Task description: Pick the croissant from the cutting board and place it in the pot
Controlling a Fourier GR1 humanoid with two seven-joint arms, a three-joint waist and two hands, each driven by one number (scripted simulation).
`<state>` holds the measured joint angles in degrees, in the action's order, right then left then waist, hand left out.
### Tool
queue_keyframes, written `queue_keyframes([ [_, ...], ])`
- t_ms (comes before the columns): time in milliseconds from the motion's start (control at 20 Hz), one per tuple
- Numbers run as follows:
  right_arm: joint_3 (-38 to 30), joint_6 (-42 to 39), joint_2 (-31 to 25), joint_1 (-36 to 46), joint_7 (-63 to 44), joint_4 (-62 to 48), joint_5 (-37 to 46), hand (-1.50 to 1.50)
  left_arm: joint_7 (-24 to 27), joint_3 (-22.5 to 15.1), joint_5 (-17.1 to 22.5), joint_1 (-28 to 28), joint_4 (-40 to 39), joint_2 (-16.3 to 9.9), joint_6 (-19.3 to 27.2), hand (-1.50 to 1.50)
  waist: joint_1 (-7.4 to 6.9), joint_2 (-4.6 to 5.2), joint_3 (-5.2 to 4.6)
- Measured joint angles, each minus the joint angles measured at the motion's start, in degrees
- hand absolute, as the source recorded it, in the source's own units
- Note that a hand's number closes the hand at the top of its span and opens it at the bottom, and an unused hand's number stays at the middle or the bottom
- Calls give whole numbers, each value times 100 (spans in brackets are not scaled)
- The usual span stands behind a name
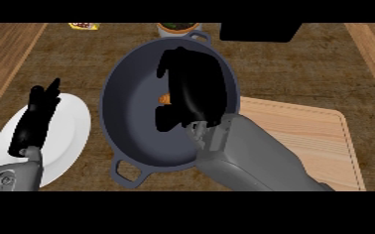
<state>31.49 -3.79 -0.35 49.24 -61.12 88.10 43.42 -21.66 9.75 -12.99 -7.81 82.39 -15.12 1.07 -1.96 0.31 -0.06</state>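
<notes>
Black against the dark pot (132, 129), the right hand (192, 87) curls over the croissant (166, 98), only an orange sliver visible, while the open left hand (35, 119) rests over a white plate (70, 129).

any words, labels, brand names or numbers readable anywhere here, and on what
None can be read.
The small yellow packet at the counter's far edge bears dark red markings, too blurred to read.
The pot, the white plate, the cutting board, the right hand and the left hand bear no lettering.
</notes>
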Motion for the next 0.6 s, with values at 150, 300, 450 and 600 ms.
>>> queue_keyframes([
  [150,71,727,2,71,171,-417,-302,-150,40,10,-2,28,-9,1,-3,0,-20,4,1],
  [300,-3,1564,9,71,383,-620,-536,-150,71,-13,-23,25,-37,40,20,0,-27,11,3],
  [450,-90,2419,14,-28,560,-620,-551,-150,40,7,-9,27,-3,26,10,0,-3,2,6],
  [600,-274,3064,17,-55,677,-546,-499,-150,-29,37,8,-2,-9,21,10,0,56,-10,7],
])
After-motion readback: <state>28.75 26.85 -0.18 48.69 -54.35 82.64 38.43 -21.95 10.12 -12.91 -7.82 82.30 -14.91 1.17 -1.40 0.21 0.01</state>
